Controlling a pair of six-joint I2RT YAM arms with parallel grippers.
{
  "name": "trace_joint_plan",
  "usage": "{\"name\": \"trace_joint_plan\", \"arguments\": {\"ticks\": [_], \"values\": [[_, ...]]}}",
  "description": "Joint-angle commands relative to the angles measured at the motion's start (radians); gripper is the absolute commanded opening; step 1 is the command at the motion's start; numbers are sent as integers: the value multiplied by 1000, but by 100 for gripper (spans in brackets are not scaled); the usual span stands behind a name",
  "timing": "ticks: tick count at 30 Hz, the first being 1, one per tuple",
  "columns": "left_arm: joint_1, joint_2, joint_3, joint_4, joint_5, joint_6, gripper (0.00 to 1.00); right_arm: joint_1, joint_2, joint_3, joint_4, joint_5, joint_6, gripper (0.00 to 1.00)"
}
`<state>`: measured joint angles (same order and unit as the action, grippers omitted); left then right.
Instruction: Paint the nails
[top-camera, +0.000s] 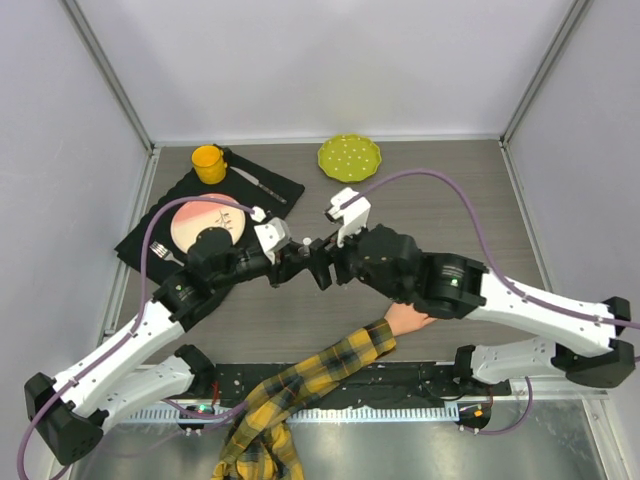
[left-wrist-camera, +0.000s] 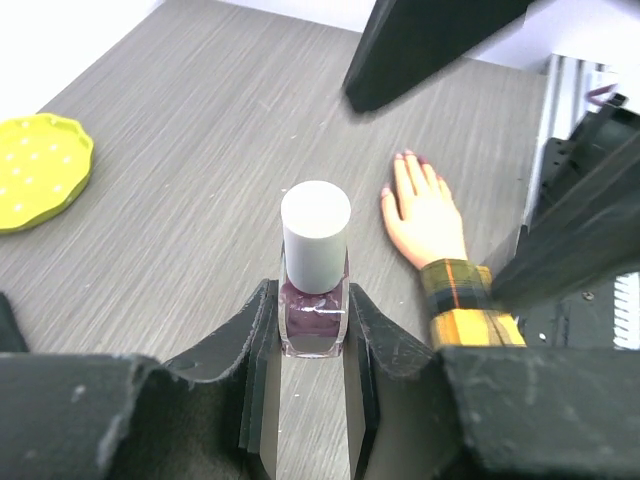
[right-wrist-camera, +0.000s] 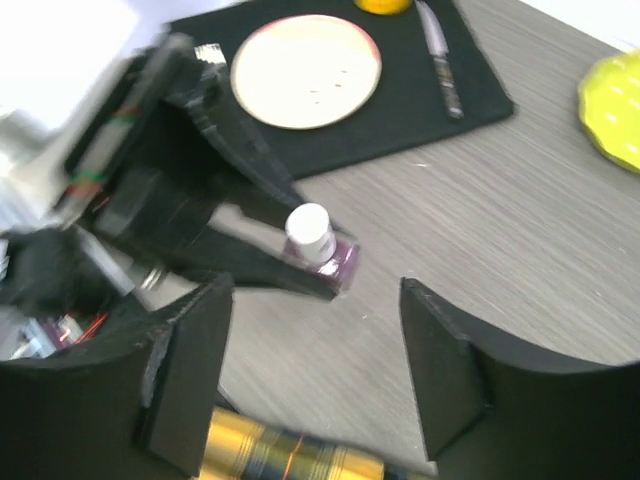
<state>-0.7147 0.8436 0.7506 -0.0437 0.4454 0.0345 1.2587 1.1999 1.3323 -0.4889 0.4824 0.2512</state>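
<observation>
A small purple polish bottle (left-wrist-camera: 314, 318) with a white cap (left-wrist-camera: 315, 235) stands upright between my left gripper's (left-wrist-camera: 313, 322) fingers, which are shut on its glass body above the table. The mannequin hand (left-wrist-camera: 425, 215) lies palm down to the right of it. Its nails (left-wrist-camera: 411, 158) show as small dark tips, and a yellow-and-black plaid sleeve (left-wrist-camera: 465, 300) covers the wrist. My right gripper (right-wrist-camera: 315, 325) is open with nothing between its fingers, just short of the bottle (right-wrist-camera: 325, 257). In the top view both grippers meet mid-table, and the right arm covers part of the hand (top-camera: 408, 320).
A black mat (top-camera: 150, 240) at the left back carries a pink plate (top-camera: 205, 222), a yellow cup (top-camera: 209, 163) and a knife (top-camera: 260, 184). A yellow-green plate (top-camera: 349, 157) lies at the back centre. The sleeve (top-camera: 320, 370) trails over the near table edge.
</observation>
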Motion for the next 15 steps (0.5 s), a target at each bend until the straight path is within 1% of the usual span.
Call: {"name": "trace_joint_plan", "arguments": {"ticks": [1, 2, 4, 5, 8, 9, 10, 12, 13, 15], "values": [[1, 0, 38, 68, 91, 2, 0, -63, -126, -19, -17, -244, -138, 77], [3, 2, 41, 62, 137, 2, 0, -85, -134, -19, -40, -368, -147, 78], [3, 8, 47, 61, 191, -5, 0, -145, -148, -19, -50, -457, -170, 78], [3, 12, 47, 67, 253, -11, 0, -159, -151, -18, -53, -512, -176, 77], [3, 37, 59, 70, 338, -28, 0, -192, -137, -2, -62, -574, -205, 73], [3, 44, 65, 68, 369, -27, 0, -197, -132, 4, -65, -606, -223, 69], [1, 54, 69, 67, 375, -56, 0, -200, -129, 10, -68, -626, -236, 66], [3, 60, 72, 64, 386, -58, 0, -206, -109, 28, -80, -680, -244, 61], [3, 61, 73, 62, 388, -59, 0, -208, -102, 36, -88, -698, -277, 60], [3, 63, 73, 65, 389, -61, 0, -209, -83, 57, -109, -723, -293, 60]]}}
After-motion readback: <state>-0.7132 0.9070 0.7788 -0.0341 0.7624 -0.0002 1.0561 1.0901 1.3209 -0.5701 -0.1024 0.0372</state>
